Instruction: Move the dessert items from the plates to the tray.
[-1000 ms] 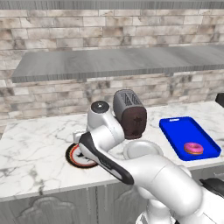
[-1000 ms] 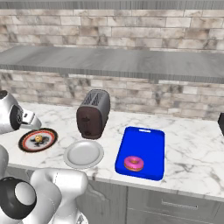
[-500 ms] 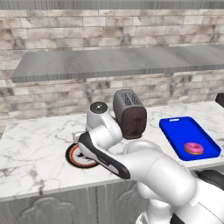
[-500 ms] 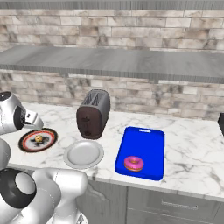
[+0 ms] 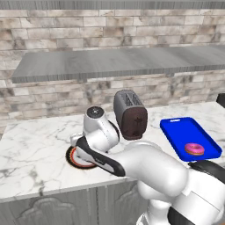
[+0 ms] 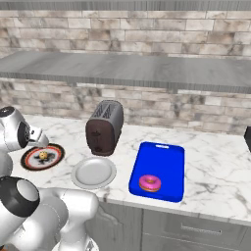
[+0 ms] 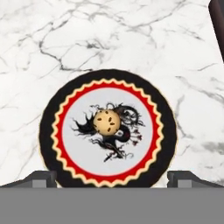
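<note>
The small yellow-brown pastry lies at the centre of the black-rimmed, red-ringed plate, seen too in the right base view as the pastry on that plate. My gripper hangs open straight above this plate, its fingertips wide apart and level with the plate's near rim, nothing between them. The pink doughnut rests on the blue tray. The plain pale plate stands bare. In the left base view my arm covers most of the patterned plate; the doughnut sits on the tray.
A brown toaster stands upright behind the plain plate, between the patterned plate and the tray. A dark object sits at the counter's far right edge. The counter's front edge runs just below the plates.
The hand has eased slightly lower over the patterned plate. Its jaws have stayed open, and the doughnut, pastry and plates have not moved.
</note>
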### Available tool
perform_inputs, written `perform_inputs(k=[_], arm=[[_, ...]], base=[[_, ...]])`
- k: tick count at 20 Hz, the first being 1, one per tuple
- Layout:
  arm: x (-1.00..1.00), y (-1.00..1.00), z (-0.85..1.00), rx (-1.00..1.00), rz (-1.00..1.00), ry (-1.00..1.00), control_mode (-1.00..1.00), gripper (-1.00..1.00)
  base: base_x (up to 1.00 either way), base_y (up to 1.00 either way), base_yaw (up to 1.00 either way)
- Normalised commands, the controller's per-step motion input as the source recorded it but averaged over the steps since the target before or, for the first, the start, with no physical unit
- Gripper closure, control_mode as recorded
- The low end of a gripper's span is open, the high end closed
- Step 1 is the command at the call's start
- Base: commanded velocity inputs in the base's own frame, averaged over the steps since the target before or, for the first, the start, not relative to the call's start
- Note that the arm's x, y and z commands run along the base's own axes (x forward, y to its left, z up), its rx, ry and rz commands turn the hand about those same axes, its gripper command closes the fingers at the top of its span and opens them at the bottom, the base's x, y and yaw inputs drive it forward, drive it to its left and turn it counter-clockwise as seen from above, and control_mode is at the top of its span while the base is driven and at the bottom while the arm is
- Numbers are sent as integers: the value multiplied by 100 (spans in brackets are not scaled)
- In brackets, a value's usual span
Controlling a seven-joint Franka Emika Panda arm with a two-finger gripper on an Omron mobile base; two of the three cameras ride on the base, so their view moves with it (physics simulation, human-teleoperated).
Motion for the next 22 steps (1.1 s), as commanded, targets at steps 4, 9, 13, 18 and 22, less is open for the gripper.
perform_inputs(k=[4,9,13,18,22], arm=[[13,7,-14,0,0,0,-100,-100],[15,0,-5,1,1,0,-100,-100],[16,0,-2,2,2,0,-100,-100],[14,0,-6,0,2,0,-100,-100],[1,0,-10,0,4,4,-100,-100]], base=[[0,0,0],[0,0,0],[0,0,0],[0,0,0],[0,0,0]])
